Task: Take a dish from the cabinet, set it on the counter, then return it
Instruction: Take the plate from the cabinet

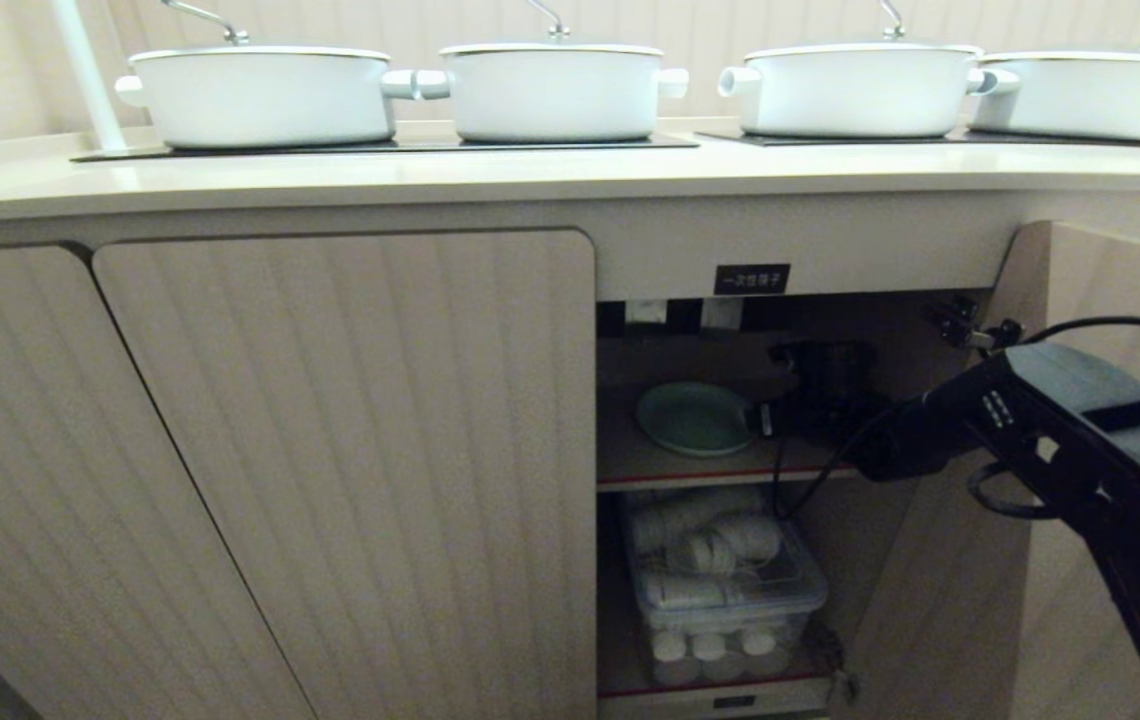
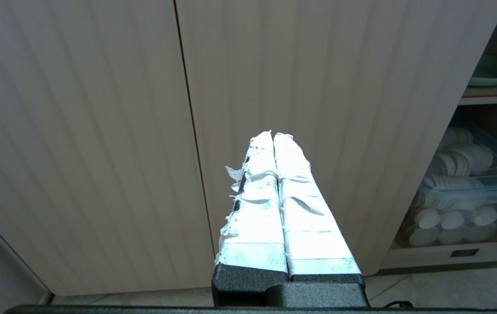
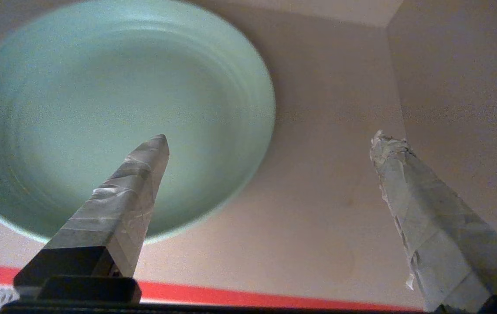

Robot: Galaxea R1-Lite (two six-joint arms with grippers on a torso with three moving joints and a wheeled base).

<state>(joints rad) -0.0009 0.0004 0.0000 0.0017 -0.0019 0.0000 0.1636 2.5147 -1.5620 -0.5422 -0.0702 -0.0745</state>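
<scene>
The cabinet [image 1: 620, 340] under the small black label [image 1: 751, 279] stands open, its door [image 1: 1110, 290] swung out to the right. The pale mint-green dish [image 1: 695, 418] lies flat on the inner shelf [image 1: 650, 465]. My right gripper [image 1: 775, 415] reaches into the cabinet just right of the dish. In the right wrist view it [image 3: 271, 138] is open: one finger [image 3: 135, 183] hangs over the dish [image 3: 100, 109], the other over bare shelf, and nothing is gripped. My left gripper [image 2: 273, 134] is shut and empty, parked before the closed doors; the dish [image 2: 492, 72] shows far off. The counter [image 1: 530, 175] runs above.
Several white lidded pots [image 1: 265, 95] sit on black hob panels [image 1: 380, 145] on the counter. A clear plastic box [image 1: 730, 590] of white round items fills the lower compartment. Closed ribbed doors [image 1: 360, 450] lie to the left. A black cable [image 1: 810, 480] hangs from my right arm.
</scene>
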